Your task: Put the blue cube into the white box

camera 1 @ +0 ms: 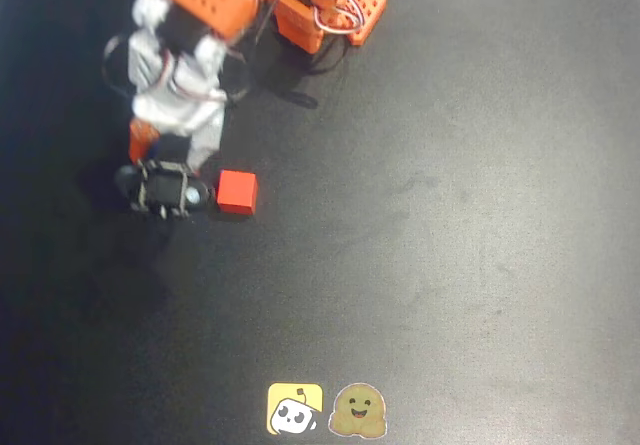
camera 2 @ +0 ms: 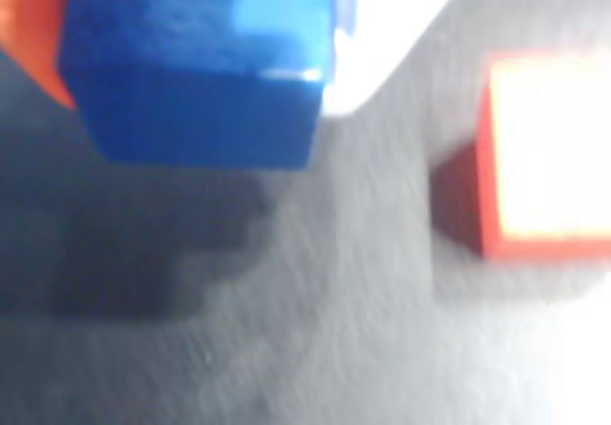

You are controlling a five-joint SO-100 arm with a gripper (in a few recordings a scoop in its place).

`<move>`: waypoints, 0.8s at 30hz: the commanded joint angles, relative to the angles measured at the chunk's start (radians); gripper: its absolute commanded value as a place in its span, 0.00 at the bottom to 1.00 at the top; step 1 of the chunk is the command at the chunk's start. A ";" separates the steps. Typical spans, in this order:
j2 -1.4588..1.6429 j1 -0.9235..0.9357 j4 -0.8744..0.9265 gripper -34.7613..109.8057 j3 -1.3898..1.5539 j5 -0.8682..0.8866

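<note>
Hand: upper left of wrist view, closed on blue cube, orange finger one side, white finger other. Cube lifted, shadow on table beneath. Red cube: left of centre in overhead view, just beside wrist camera mount. Arm: upper left of overhead view. Step in hand, by my reckoning: carry after pickup. Next move calls for finding white box, travel above it, release.

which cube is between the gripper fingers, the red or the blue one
The blue cube. In the wrist view it sits between an orange finger and a white one, with its shadow below, while the red cube rests on the table beside the gripper.
</note>
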 commanded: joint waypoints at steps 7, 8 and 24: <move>0.166 0.129 0.218 0.24 -0.120 0.005; 0.184 0.143 0.232 0.24 -0.114 0.000; 0.555 0.339 0.491 0.24 -0.018 -0.009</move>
